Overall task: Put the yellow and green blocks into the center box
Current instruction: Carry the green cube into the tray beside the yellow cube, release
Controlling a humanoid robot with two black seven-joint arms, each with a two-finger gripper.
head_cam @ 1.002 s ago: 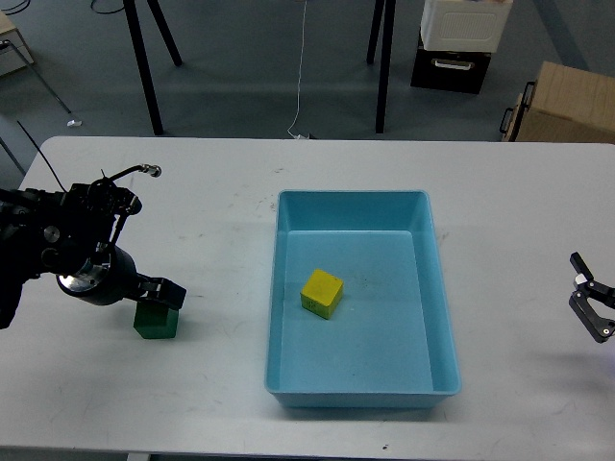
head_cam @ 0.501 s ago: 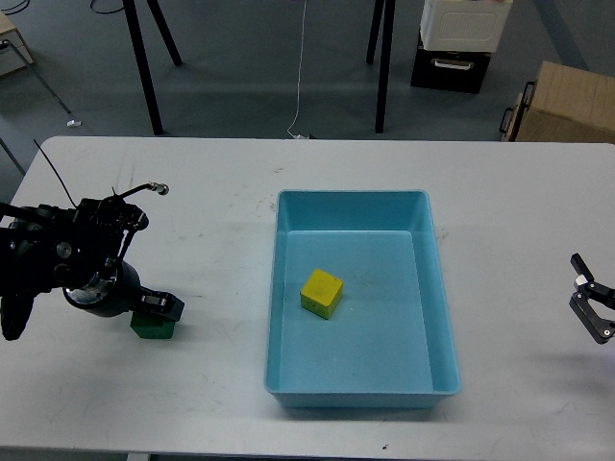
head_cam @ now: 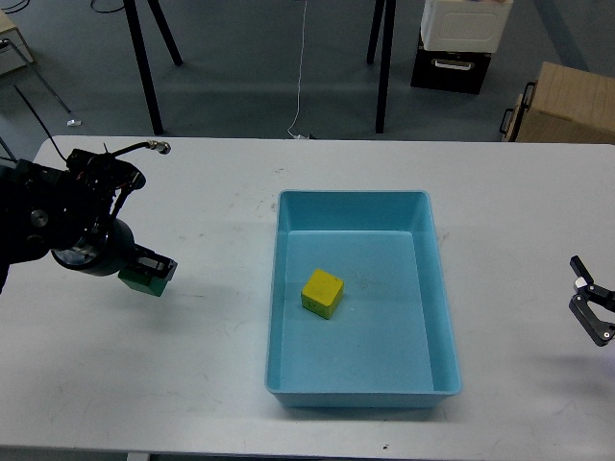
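A yellow block point(head_cam: 322, 293) lies inside the light blue box point(head_cam: 354, 196) at the table's middle, left of the box's centre. My left gripper point(head_cam: 149, 273) is shut on a green block point(head_cam: 137, 280) and holds it above the table, well left of the box. Only part of the green block shows under the gripper. My right gripper point(head_cam: 588, 300) is at the right edge of the view, open and empty, high over the table.
The white table point(head_cam: 221, 384) carries only the box. Black stand legs point(head_cam: 144, 67), a cardboard box point(head_cam: 562, 101) and a white-and-black case point(head_cam: 459, 43) stand on the floor beyond the far edge.
My left gripper closed on the green block and lifted it off the table, moving it away from me. The right gripper and yellow block have not moved.
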